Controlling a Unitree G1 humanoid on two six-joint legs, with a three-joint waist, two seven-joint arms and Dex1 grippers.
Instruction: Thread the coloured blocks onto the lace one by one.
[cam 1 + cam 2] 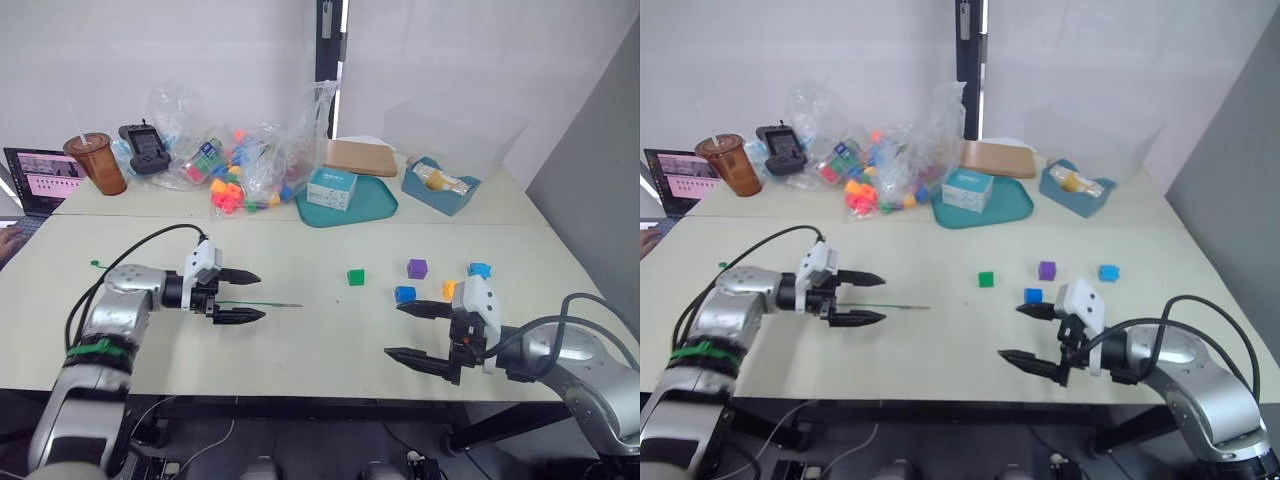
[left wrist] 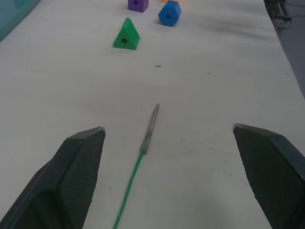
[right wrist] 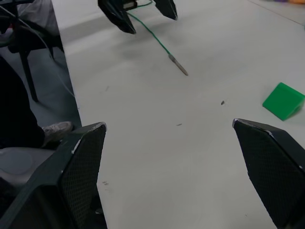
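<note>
White surface (image 1: 300, 350) holds the bare lace (image 1: 262, 303) at nine o'clock, blocks (image 1: 356, 277) unthreaded, both grippers (image 1: 238, 296) (image 1: 414, 334) spread, empty.

Both arms are clad in smooth silver-grey shells with rounded joints. The left arm (image 1: 110, 325) wears a band of green tape just behind its wrist shell, and a thick black cable (image 1: 130, 255) loops from that shell toward the white block behind the fingers. The right arm (image 1: 575, 365) carries similar black cables. Each gripper, left (image 1: 240, 296) and right (image 1: 415, 333), has two black, tapering, finely textured fingers.
</note>
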